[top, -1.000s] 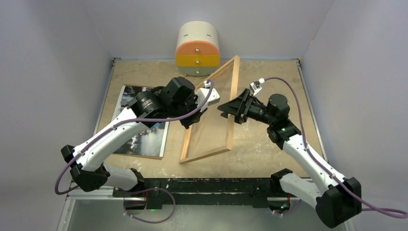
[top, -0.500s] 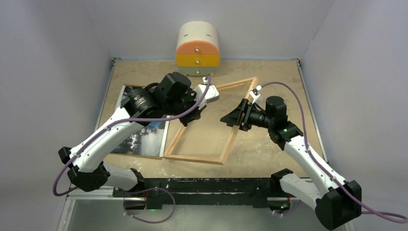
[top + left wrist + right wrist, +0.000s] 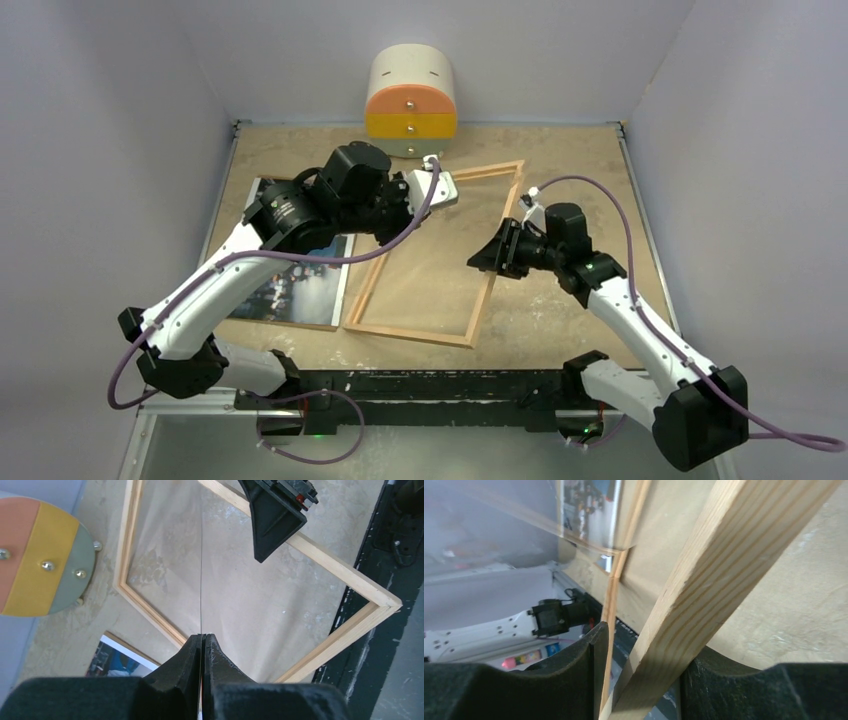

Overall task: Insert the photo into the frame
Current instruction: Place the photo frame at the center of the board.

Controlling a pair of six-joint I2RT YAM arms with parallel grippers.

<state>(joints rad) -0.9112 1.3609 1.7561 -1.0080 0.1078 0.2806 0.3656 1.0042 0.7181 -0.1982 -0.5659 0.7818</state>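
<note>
Gloss is shown by the photo (image 3: 300,285), which is laid flat and face up at the far left of the tabletop (image 3: 560,180). It is partly covered by the left arm (image 3: 215,290), is held by neither hand, and has its right edge just beside the left rail of the frame (image 3: 410,333). The print is judged to be light, thin and floppy, easily creased or smudged, and hard to lift from a flat surface, so a free corner or edge would best be pinched and the face left untouched. Further right, the left hand (image 3: 201,639) is closed tight on the edge of a clear pane (image 3: 201,580), which is seen edge-on as a fine line rising over the frame's opening. Whether its far edge rests on anything cannot be told. A pane of this kind is expected to be stiff, slippery and easily scratched. Behind, a rounded drawer cabinet (image 3: 411,100) in cream, orange and yellow is set against the back wall. The frame is tilted over the middle of the tabletop. It is judged light and rigid, and its narrow wooden rails are the natural place to be gripped. Its right rail is straddled by the fingers of the right hand (image 3: 482,258), but whether the wood is actually clamped cannot be told. The tabletop is a worn brown board, scuffed with pale patches, and is enclosed on three sides by plain pale walls (image 3: 120,120).
</note>
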